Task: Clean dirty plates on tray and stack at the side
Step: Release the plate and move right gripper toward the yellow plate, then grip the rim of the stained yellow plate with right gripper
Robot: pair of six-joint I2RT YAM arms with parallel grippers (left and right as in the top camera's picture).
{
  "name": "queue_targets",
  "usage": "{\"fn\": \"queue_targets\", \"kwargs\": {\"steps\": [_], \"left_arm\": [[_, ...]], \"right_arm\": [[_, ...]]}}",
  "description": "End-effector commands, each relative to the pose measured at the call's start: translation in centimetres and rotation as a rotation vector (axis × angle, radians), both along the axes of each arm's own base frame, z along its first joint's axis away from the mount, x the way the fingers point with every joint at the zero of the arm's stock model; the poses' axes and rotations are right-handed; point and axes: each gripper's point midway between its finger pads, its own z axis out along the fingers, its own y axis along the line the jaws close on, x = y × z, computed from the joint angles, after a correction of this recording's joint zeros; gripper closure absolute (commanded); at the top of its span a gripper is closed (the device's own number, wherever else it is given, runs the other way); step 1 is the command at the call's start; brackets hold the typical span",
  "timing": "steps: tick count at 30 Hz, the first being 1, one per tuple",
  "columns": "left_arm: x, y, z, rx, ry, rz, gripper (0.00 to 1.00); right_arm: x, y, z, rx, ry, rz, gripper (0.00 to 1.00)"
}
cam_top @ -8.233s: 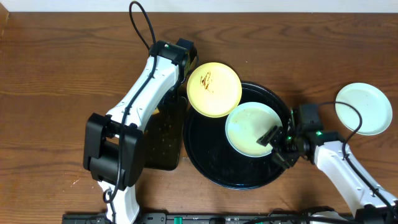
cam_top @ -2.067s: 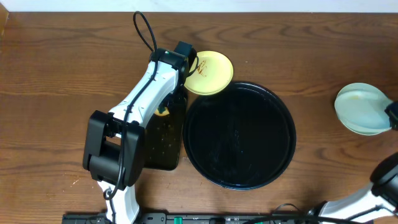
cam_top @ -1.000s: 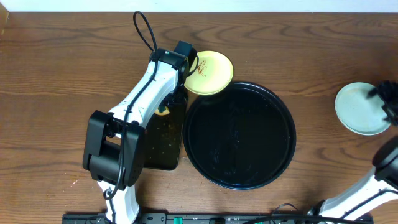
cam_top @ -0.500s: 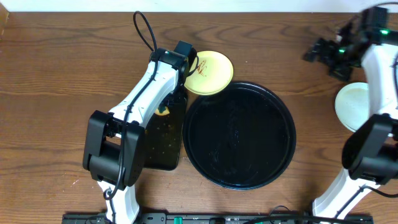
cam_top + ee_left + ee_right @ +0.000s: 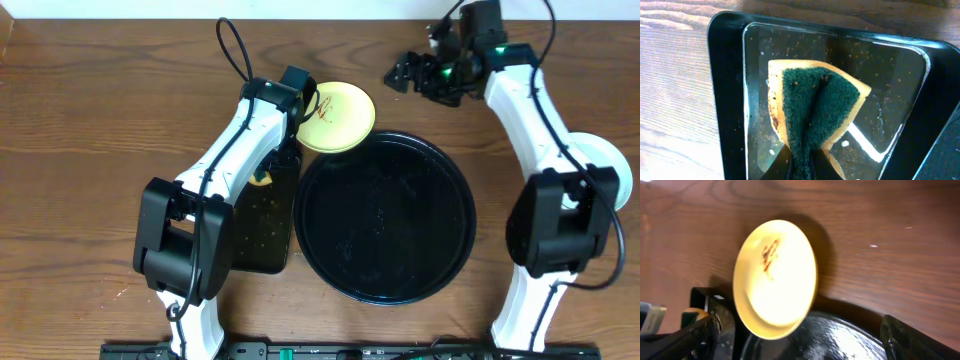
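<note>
A pale yellow plate (image 5: 337,117) with a brown smear leans on the back-left rim of the round black tray (image 5: 385,215), which holds nothing else. My right gripper (image 5: 415,75) hangs open above the table behind the tray, a little to the right of this plate. In the right wrist view the yellow plate (image 5: 775,277) lies ahead between the spread fingers (image 5: 700,330), untouched. Pale mint plates (image 5: 612,170) sit stacked at the right edge, partly behind the right arm. My left gripper (image 5: 805,167) is shut on a green and yellow sponge (image 5: 815,110).
The sponge hangs over a small rectangular black tray (image 5: 262,230) left of the round tray; its wet floor (image 5: 885,85) is speckled with crumbs. The left arm (image 5: 230,150) stretches along it toward the yellow plate. Bare wooden table (image 5: 90,150) lies at the left.
My right arm has swung from the mint stack at the right edge up and leftward to the back of the table, its jaws opening fully. Left arm, sponge and yellow plate are unmoved.
</note>
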Motion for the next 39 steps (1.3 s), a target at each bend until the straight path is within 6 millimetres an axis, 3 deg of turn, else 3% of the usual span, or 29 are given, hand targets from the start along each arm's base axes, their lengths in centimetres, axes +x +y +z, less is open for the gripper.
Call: {"fn": "queue_targets", "kwargs": {"steps": [1,6,11,25,39], "left_arm": [[-0.2,0.4,0.0,0.007,0.013,-0.015,0.92],[-0.3,0.4,0.0,0.008,0.017,-0.018,0.92],[-0.3,0.4,0.0,0.008,0.017,-0.018,0.92],[-0.6,0.5,0.0,0.013,0.028,-0.018,0.92],[-0.6,0.5,0.0,0.012,0.028,-0.018,0.92]], "right_arm": [[-0.2,1.8,-2.3,0.118,0.087,0.026,0.01],[-0.3,2.3,-5.4,0.145,0.163,0.026,0.01],[-0.4,2.8,-7.2,0.168,0.225,-0.003,0.01],[-0.8,6.8,-9.4,0.183,0.267,0.006,0.01],[-0.7,6.8,-10.3,0.173,0.295,-0.034,0.01]]}}
